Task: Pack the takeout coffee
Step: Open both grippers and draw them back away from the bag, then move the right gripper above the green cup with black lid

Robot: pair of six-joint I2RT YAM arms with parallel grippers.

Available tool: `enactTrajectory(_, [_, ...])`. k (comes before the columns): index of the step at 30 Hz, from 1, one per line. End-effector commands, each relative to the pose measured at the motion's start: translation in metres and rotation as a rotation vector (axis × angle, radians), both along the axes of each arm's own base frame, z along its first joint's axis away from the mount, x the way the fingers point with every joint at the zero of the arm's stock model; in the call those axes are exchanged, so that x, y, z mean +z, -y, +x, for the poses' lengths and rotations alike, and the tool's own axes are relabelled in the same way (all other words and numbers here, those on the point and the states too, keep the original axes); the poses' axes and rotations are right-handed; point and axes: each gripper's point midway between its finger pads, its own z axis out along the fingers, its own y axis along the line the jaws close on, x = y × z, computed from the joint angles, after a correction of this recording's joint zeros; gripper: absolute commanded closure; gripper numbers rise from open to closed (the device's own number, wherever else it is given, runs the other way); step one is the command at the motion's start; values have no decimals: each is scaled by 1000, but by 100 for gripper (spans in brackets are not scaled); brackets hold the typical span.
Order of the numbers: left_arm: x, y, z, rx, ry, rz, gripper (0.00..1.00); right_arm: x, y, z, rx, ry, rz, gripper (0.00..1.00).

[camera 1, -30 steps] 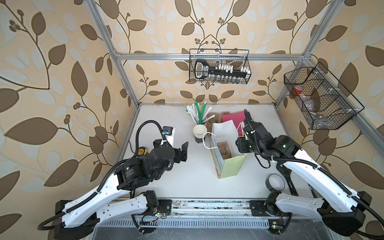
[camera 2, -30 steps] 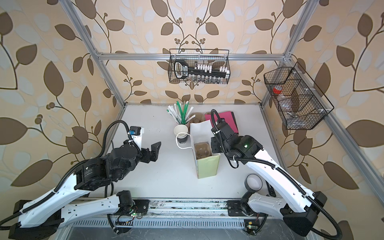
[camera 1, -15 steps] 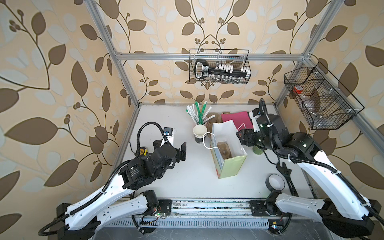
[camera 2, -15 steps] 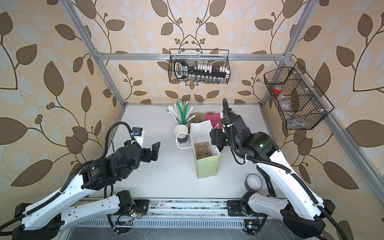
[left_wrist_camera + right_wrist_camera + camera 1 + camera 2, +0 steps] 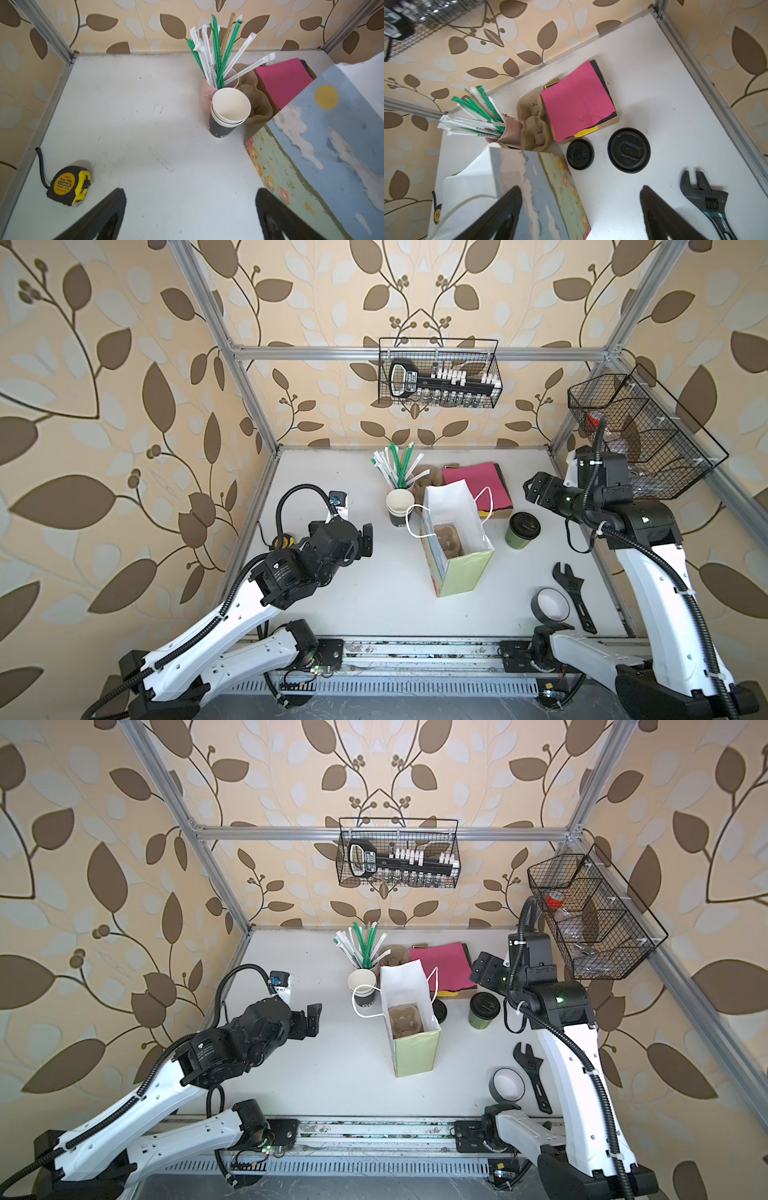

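Table point(image 5: 374, 605): bag point(image 5: 461, 576), lidded green cup point(image 5: 519, 533), stacked cups point(image 5: 397, 510), wrench point(image 5: 571, 585), tape roll point(image 5: 535, 608), tape measure point(image 5: 66, 185), possibly napkins point(image 5: 473, 485).

Wrench point(image 5: 705, 200) partly out of frame

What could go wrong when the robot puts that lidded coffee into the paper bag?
1. The takeout coffee is a paper cup; squeezed hard by the right fingers, its lid might pop.
2. The paper bag stands unsupported; a bump on its rim could topple it.
3. Missing a pocket of the cup carrier inside could leave the cup tilted.
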Motion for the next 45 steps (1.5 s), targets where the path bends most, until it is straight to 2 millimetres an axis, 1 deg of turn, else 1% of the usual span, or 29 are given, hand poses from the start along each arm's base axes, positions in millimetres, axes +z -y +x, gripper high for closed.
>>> enactTrajectory(1, [-5,-4,0,36,-96,-97,1,-35,3,2,-4,-105,20,10])
enactTrajectory(2, [-8,-6,0,49,-114,-111,1,-43,5,2,-16,-123,16,10])
enactTrajectory(5, [-16,-10,1,74,-153,-144,1,-67,19,0,-96,-185,-26,10])
enactTrajectory(7, [-24,-11,4,85,-184,-145,1,-83,26,-1,-128,-242,-58,7])
enactTrajectory(10, [-35,-13,8,103,-234,-124,1,-101,30,1,-140,-299,-81,6])
enactTrajectory(11, [-38,-16,9,113,-243,-115,1,-105,31,1,-145,-310,-86,5])
enactTrajectory(12, [-41,-19,10,127,-250,-113,1,-109,33,1,-151,-323,-91,1])
enactTrajectory(16, [-43,-26,11,149,-247,-135,1,-126,31,7,-139,-355,-74,0])
enactTrajectory(19, [-43,-30,11,163,-240,-121,1,-138,35,10,-144,-403,-69,0])
enactTrajectory(20, [-43,-32,11,165,-241,-115,1,-148,36,8,-141,-428,-70,0])
enactTrajectory(22, [-45,-32,10,166,-242,-112,1,-159,38,9,-140,-452,-59,0])
enactTrajectory(29, [-47,-33,10,167,-249,-104,1,-178,37,17,-132,-503,-41,0])
enactTrajectory(35, [-47,-33,9,165,-242,-106,1,-185,39,25,-133,-524,-50,0])
enactTrajectory(39, [-47,-34,9,164,-241,-104,1,-195,35,29,-112,-559,-35,0])
enactTrajectory(40, [-47,-34,9,164,-243,-102,1,-195,36,30,-116,-560,-42,0])
enactTrajectory(41, [-48,-33,9,162,-244,-100,1,-189,38,35,-122,-539,-50,0])
enactTrajectory(42, [-48,-33,9,160,-244,-102,1,-188,39,37,-123,-537,-55,0])
enactTrajectory(45, [-48,-33,9,159,-247,-98,1,-190,36,40,-114,-542,-47,1])
